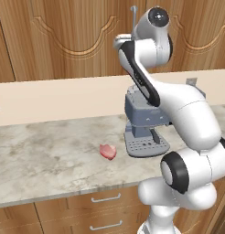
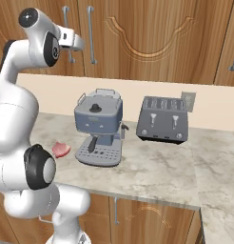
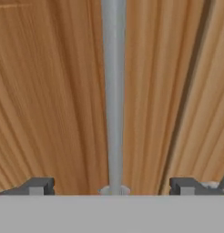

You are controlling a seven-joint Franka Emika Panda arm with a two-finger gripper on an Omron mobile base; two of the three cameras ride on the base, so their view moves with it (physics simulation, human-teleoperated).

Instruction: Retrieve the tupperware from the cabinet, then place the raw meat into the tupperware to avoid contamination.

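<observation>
Cabinet [image 2: 138, 38] door closed, gripper [image 3: 113, 186] jaws wide apart either side of its handle [image 3: 113, 91], gripping nothing; meat [image 1: 108, 151] lies bare on counter [image 1: 45, 155] beside coffee machine [image 2: 99, 128].

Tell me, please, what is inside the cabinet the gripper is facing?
That cannot be seen: the cabinet door is shut, so its wood panel and grey handle hide everything inside. The open gripper straddles the handle without gripping it.
</observation>
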